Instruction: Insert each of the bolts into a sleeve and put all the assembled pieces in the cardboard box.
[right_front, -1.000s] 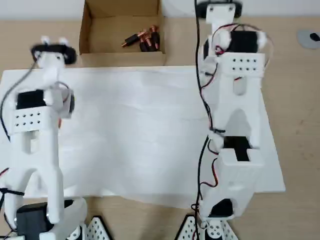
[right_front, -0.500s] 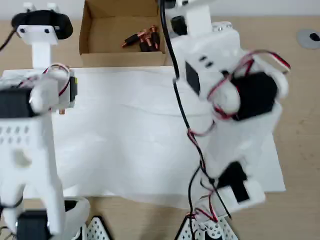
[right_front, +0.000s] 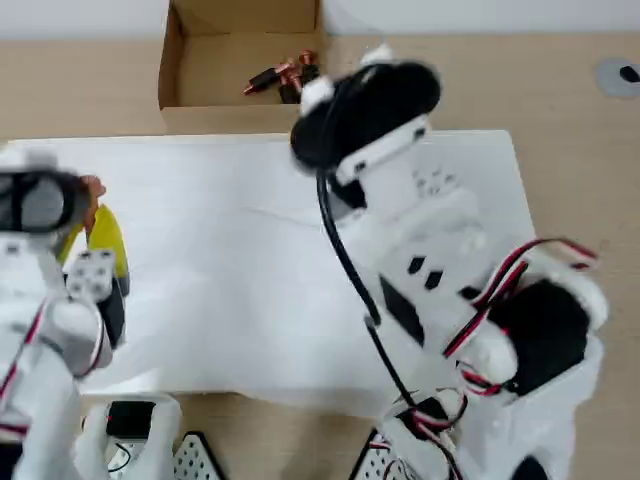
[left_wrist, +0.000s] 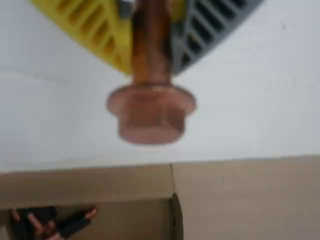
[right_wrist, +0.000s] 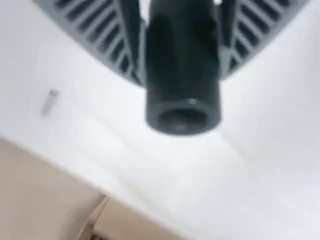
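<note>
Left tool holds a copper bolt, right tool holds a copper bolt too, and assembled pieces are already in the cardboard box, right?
Not quite: the right tool holds a black sleeve, not a bolt; the right wrist view shows it. The left tool with its copper bolt and the assembled pieces in the cardboard box are right.

The white printed-plastic left arm (right_front: 45, 340) and white printed-plastic right arm (right_front: 440, 200) carry black servo blocks (right_front: 540, 335), small holes and red-and-black wires (right_front: 497, 283). A thick black cable (right_front: 347, 262) runs along the right arm. The left gripper (left_wrist: 152, 60) has a yellow ribbed finger (left_wrist: 85, 22) and a grey ribbed finger (left_wrist: 210, 20). The right gripper (right_wrist: 180, 70) has grey ribbed fingers (right_wrist: 85, 25).
</note>
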